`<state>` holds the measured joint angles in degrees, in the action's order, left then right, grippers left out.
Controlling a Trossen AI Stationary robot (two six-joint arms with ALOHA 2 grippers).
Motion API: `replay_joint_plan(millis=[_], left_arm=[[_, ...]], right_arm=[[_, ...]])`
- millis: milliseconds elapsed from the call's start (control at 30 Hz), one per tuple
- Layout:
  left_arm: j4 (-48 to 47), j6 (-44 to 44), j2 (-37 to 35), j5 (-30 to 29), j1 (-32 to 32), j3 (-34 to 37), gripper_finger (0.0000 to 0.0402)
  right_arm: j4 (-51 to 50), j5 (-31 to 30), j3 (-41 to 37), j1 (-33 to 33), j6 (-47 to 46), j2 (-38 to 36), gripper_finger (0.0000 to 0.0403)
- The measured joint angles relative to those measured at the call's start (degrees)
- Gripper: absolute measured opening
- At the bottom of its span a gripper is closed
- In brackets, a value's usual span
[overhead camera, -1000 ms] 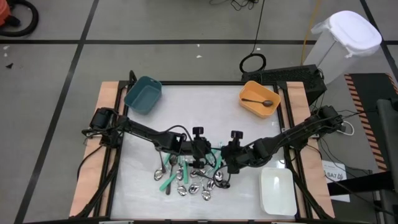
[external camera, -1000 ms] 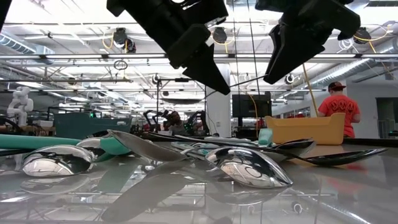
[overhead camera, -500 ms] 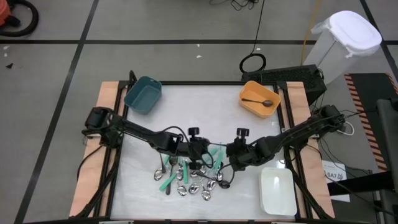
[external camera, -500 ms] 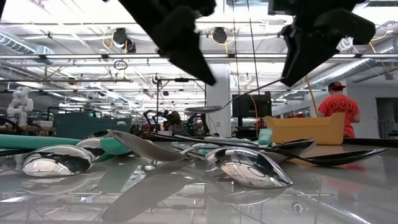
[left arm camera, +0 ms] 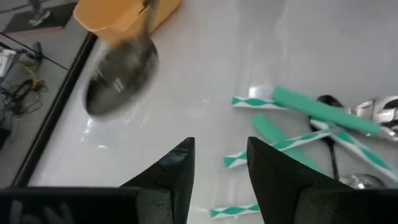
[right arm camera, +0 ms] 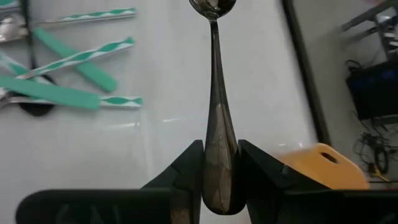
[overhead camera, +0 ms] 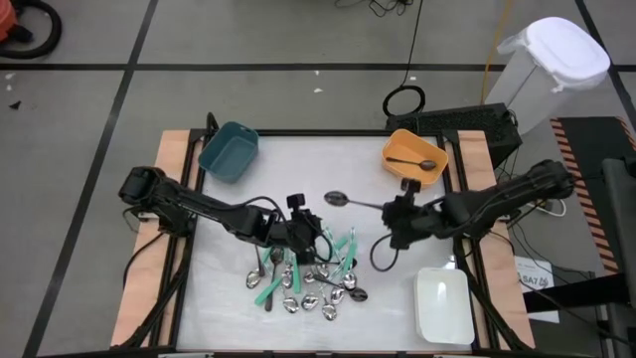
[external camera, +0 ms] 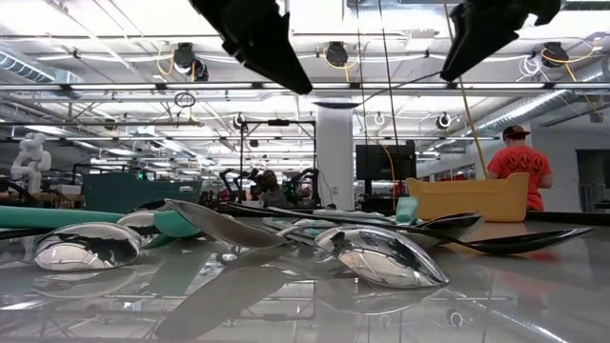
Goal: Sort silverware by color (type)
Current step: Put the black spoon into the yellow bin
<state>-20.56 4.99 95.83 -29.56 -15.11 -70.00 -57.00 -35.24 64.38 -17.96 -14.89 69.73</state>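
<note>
A dark spoon [overhead camera: 350,201] is being gripped by the right gripper [overhead camera: 401,211] — delivery into the orange bin [overhead camera: 414,157] is judged next; left gripper [overhead camera: 299,227] is being held open, empty.

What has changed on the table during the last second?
The right gripper lifted a dark spoon higher and carried it toward the orange bin. The left gripper drew back slightly, jaws open, empty. The bins and remaining silverware stayed put.

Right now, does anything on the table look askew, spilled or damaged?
Nothing damaged or spilled. The loose pile of silver, dark and teal-handled silverware is unsorted. The right gripper holds a dark metal spoon by its handle above the white table. One dark spoon lies in the orange bin.
</note>
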Motion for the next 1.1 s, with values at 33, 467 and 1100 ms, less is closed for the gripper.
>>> replay_joint_plan(millis=[33, 467, 1100], left_arm=[[0.3, -0.15, -0.02, -0.08, -0.03, 0.64, 0.0147], [12.01, -0.32, 0.02, 5.63, 2.7, 13.12, 0.0147], [16.53, 0.52, 0.02, 8.74, 0.02, 13.28, 0.0147]], right_arm=[[-0.54, -0.62, 0.0, 0.53, 0.59, -0.75, 0.0076], [-7.01, -2.45, 0.0, 12.44, 6.92, -4.03, 0.0076], [-16.51, -0.39, 0.0, 32.63, 12.73, -7.39, 0.0076]])
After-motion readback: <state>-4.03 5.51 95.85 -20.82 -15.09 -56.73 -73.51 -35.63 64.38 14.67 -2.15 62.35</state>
